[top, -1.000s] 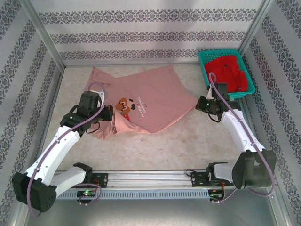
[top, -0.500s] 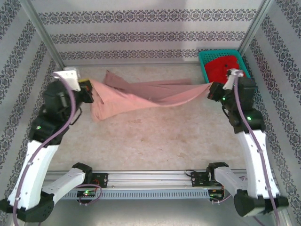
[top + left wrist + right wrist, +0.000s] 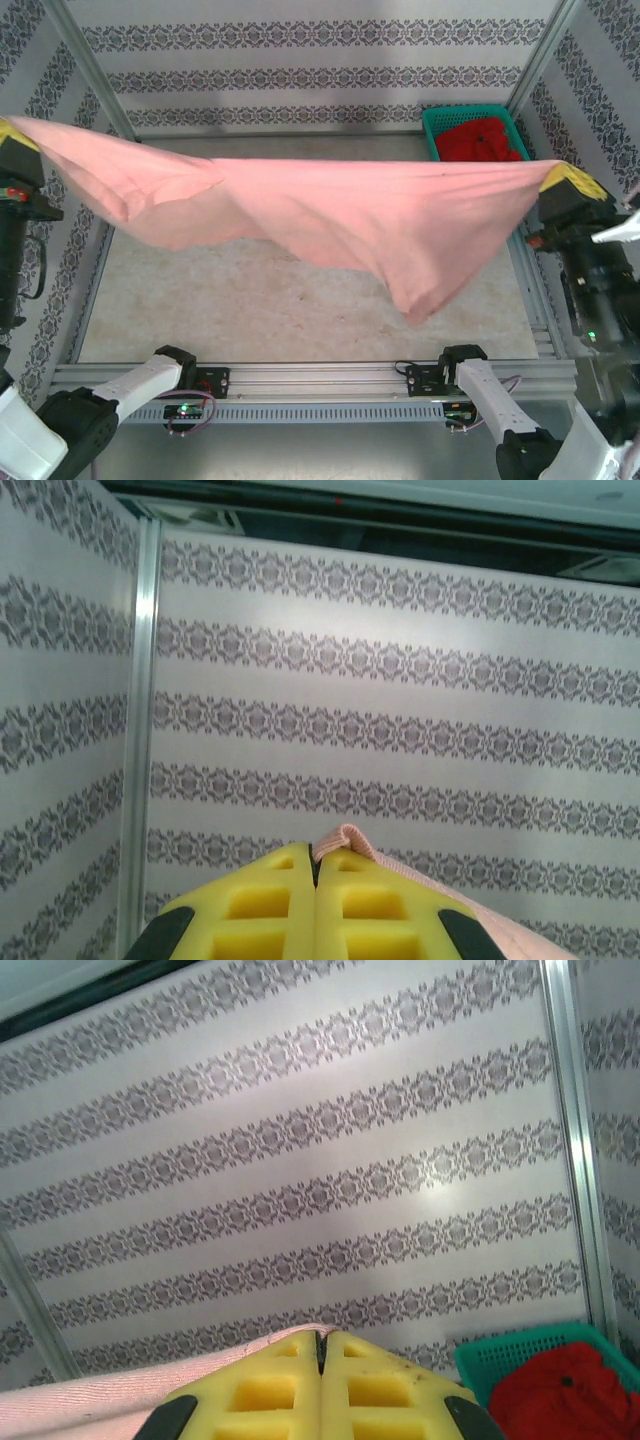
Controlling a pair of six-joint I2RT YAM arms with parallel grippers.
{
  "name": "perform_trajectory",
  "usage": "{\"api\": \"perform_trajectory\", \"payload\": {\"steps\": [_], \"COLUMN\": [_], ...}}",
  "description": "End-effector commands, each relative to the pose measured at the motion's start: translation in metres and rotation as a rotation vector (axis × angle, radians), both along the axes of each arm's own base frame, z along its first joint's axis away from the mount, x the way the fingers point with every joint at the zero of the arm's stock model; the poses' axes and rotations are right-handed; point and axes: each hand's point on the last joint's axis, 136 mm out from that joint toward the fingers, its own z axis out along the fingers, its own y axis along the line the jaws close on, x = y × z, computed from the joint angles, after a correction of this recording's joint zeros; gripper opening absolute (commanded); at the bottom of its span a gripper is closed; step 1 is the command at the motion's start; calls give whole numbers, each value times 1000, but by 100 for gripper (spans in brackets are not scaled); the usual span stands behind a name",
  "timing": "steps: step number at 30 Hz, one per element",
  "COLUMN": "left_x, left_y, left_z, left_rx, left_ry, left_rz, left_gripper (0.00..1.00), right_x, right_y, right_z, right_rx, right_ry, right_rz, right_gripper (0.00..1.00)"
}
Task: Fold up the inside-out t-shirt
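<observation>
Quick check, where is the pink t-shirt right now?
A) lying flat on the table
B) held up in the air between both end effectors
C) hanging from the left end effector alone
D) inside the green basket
B: the pink t-shirt spans above the table, one end pinched in the left end effector and the other in the right end effector.

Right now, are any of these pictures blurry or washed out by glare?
Top external: even light, though the t-shirt's hanging tip looks slightly smeared. Right wrist: a pale glare patch on the wallpaper above the right gripper, which looks soft up close. Left wrist: wallpaper crisp, left gripper similarly soft.
</observation>
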Motion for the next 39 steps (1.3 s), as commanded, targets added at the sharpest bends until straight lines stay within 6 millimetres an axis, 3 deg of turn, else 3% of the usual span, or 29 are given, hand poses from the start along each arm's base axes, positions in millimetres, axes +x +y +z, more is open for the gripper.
{"api": "perform_trajectory", "payload": {"steps": [1,3,5,8,10,13,14,16,18,21,22,23,24,25,28,31,35,39], "left_x": [32,45,71,143,199,286,317,373,428,498,517,530,541,550,555,542,504,444], "left_y": [-8,-12,-16,-24,-25,-6,0,8,9,6,3,2,1,0,6,12,8,-15], "left_z": [-6,-3,-5,-27,-55,-120,-150,-213,-288,-389,-414,-435,-447,-458,-480,-477,-460,-449], "left_rx": [78,84,104,166,166,111,106,95,80,65,57,43,27,6,-49,-120,-223,-325], "left_ry": [87,93,121,244,340,511,573,686,804,926,945,955,938,928,943,986,1061,1034], "left_rz": [28,23,52,126,126,125,131,121,91,60,39,30,23,-2,-1,8,29,-48], "left_gripper": [0,0,0,0,0,0,0,0,0,1,15,21,25,38,67,76,78,79], "right_x": [-7,-6,8,51,93,176,209,272,340,437,460,479,496,508,514,491,418,327], "right_y": [-6,-5,-6,-4,-5,-3,2,13,25,34,36,38,43,48,61,77,110,153], "right_z": [-1,2,-2,-18,-37,-90,-113,-168,-229,-318,-338,-356,-375,-390,-411,-413,-432,-477], "right_rx": [-31,-36,-41,-49,-53,-55,-56,-73,-93,-92,-91,-93,-90,-95,-110,-147,-167,-87], "right_ry": [19,15,42,114,175,307,351,448,556,708,746,781,816,836,888,932,1079,1256], "right_rz": [-41,-40,-44,-43,-51,-57,-51,-59,-71,-79,-71,-68,-58,-38,0,54,173,344], "right_gripper": [0,0,0,0,0,0,0,0,0,0,2,7,17,25,39,43,44,45]}}
